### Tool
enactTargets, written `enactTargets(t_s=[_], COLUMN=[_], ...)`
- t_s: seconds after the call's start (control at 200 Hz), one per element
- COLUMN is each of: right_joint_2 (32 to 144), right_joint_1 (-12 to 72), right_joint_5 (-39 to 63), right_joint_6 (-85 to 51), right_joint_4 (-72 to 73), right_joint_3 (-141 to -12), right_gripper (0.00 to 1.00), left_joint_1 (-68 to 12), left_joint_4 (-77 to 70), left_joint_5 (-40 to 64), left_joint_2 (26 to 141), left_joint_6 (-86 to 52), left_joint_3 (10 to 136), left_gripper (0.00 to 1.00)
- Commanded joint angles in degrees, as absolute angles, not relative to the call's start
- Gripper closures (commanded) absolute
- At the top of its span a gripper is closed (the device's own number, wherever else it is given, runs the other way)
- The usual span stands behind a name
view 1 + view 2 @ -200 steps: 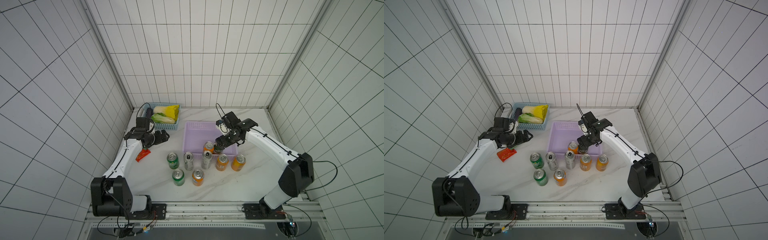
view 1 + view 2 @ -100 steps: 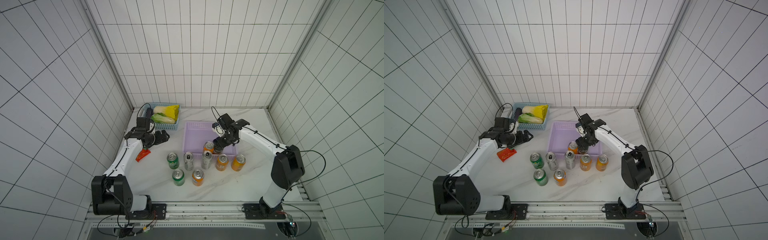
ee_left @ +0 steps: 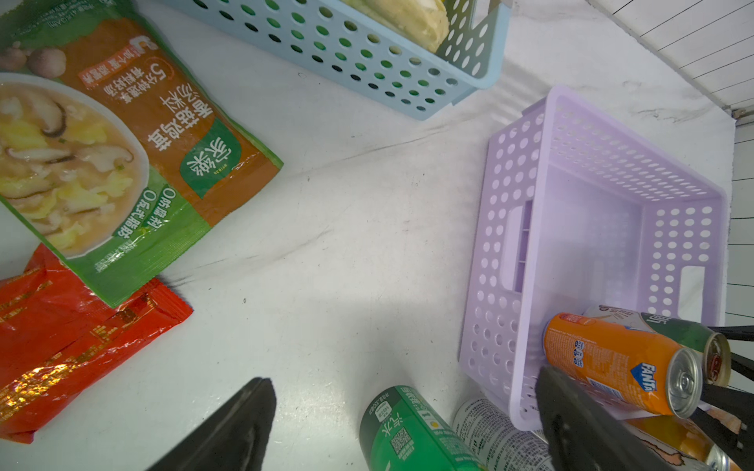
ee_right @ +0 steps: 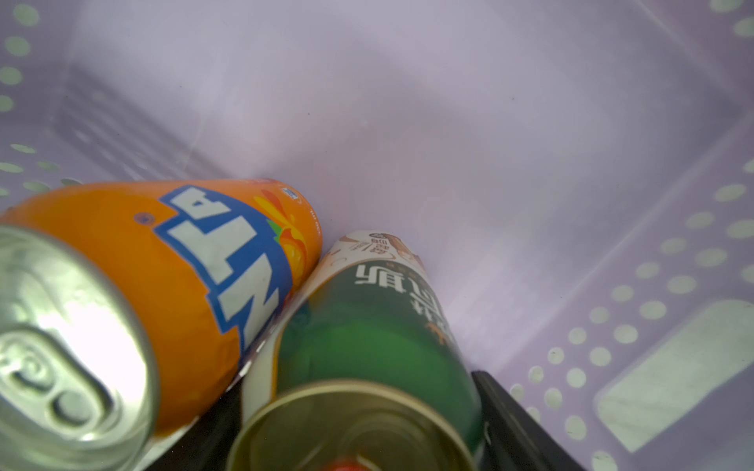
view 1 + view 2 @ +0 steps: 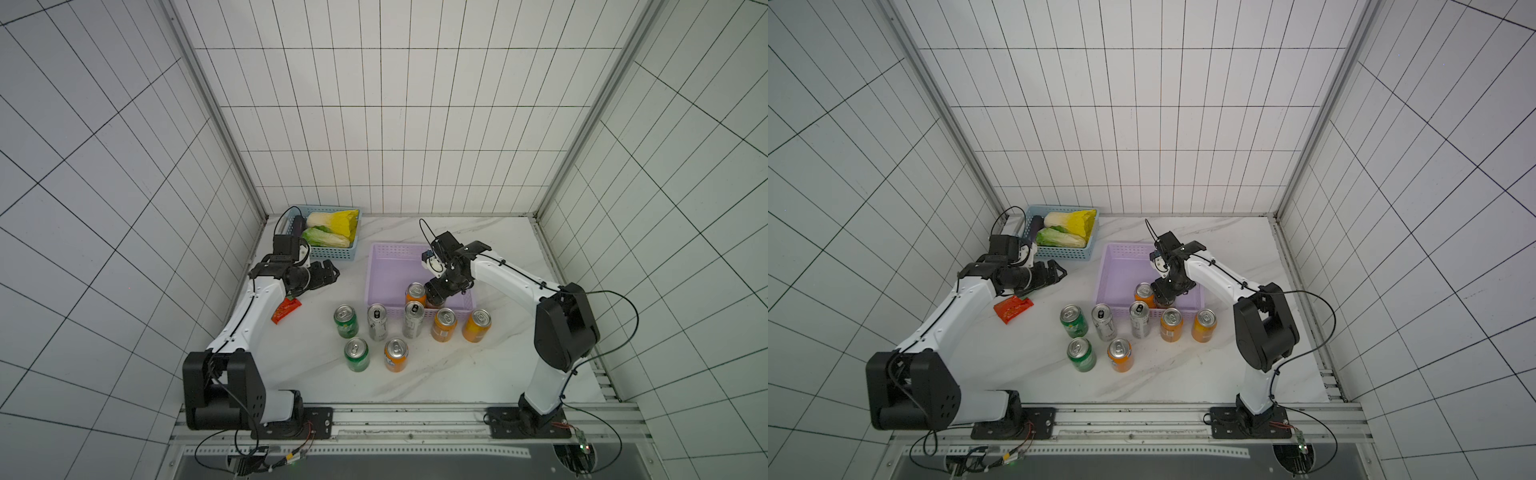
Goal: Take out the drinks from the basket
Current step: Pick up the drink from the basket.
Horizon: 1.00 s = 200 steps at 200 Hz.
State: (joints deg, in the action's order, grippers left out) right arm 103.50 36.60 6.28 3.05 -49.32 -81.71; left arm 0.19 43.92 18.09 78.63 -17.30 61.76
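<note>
Best lift straight up (a slim silver can [image 5: 414, 320] stands just outside the near wall of the basket [image 5: 395, 249]). Just inside that wall the right gripper [image 5: 436, 296] brackets the dark green can [image 4: 367, 338], just beside an orange can [image 4: 196, 285]. Whether its pads [image 4: 514, 416] press, I cannot tell. The forearm slopes down, wrist pitched steeply.
</note>
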Motion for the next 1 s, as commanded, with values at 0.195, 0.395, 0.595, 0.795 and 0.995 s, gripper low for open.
enactTargets(t_s=[0.195,0.395,0.595,0.795,0.995], right_joint_2=[105.5,105.0,104.6,102.7,101.1], right_joint_1=[36.2,36.3,36.4,36.4,36.4], right_joint_5=[6.5,6.6,6.4,5.0,3.5], right_joint_6=[3.7,3.3,2.8,2.6,2.5], right_joint_4=[-45.3,-42.5,-40.8,-39.7,-39.6], right_joint_3=[-79.4,-77.6,-77.3,-76.3,-75.8], right_gripper=[0.21,0.26,0.34,0.39,0.42], left_joint_1=[0.5,0.5,0.5,0.5,0.5], left_joint_4=[43.3,43.3,43.3,43.3,43.3], left_joint_5=[18.6,19.1,19.3,19.1,18.3], left_joint_2=[78.5,78.3,78.3,78.6,78.5], left_joint_6=[-16.5,-16.5,-16.5,-16.6,-16.5], left_joint_3=[61.5,61.6,61.6,61.6,61.5], left_gripper=[0.02,0.02,0.02,0.02,0.02])
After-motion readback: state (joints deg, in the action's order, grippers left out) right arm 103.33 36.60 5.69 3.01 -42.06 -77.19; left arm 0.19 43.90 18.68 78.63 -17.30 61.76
